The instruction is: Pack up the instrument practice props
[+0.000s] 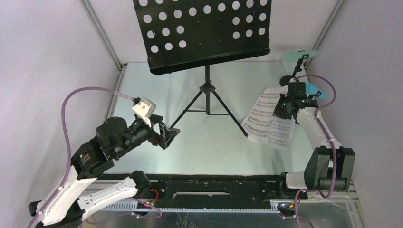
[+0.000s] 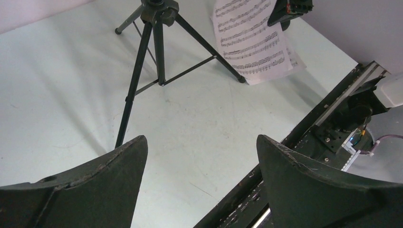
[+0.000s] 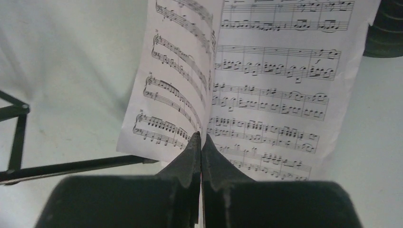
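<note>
White printed sheet-music pages [image 1: 268, 124]: right side of pale table [image 1: 142, 85], edge pinched tight in right end effector [image 3: 201, 147], seemingly for lifting away; left end effector [image 2: 201, 140] spread apart, empty, aimed toward black perforated tripod music rack [image 1: 206, 90], upright mid-table

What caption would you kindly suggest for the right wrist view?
Right gripper pinches white printed sheet-music pages over the pale table, black tripod leg alongside.
</note>
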You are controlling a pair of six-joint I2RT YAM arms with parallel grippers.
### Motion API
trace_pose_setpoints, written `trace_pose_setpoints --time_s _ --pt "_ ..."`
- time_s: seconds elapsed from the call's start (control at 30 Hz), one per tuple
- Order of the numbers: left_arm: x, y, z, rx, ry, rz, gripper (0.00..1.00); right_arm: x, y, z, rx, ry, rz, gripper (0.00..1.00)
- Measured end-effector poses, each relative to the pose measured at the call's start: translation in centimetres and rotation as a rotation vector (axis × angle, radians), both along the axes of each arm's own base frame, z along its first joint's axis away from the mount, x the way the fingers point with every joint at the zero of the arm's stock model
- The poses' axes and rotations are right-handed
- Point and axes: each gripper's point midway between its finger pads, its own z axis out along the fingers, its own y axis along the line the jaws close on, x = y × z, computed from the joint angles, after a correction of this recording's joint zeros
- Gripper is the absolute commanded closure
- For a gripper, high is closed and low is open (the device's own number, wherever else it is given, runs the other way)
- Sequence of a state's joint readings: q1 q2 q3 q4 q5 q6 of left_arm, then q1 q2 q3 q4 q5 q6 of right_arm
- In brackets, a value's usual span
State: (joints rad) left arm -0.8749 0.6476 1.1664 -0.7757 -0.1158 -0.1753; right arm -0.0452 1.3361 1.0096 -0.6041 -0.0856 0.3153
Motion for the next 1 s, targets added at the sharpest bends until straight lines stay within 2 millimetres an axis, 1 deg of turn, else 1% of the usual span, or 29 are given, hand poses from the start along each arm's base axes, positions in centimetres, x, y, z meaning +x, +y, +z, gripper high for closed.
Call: trace_pose_setpoints --time_s 0.1,0.23,0.53,0.67,0.77,1.0 --pt "0.1 0.0 -0.6 0.012 0.009 0.004 0.08 0.3 -0.7 -0.9 -0.03 0.029 -0.009 1.0" --pt "0.2 0.0 -1.3 0.027 0.02 0.01 0.08 1.0 -1.5 -1.5 -0.055 0.05 -0.023 1.0" --pt "0.2 0.1 -1.8 0.033 0.034 0.014 0.08 2.9 -3.3 -1.7 -0.14 0.094 -0.023 1.0" --pt "0.2 0.1 -1.8 0.033 0.035 0.014 0.08 2.6 -4.0 -2.3 -0.178 0.148 -0.023 1.0" --pt "0.1 0.0 -1.8 0.033 0.036 0.011 0.08 1.8 -4.4 -2.7 -0.201 0.193 -0.018 1.0" --pt "0.1 -0.1 -1.9 0.035 0.039 0.007 0.08 0.9 -5.8 -1.9 -0.279 0.249 -0.029 1.0"
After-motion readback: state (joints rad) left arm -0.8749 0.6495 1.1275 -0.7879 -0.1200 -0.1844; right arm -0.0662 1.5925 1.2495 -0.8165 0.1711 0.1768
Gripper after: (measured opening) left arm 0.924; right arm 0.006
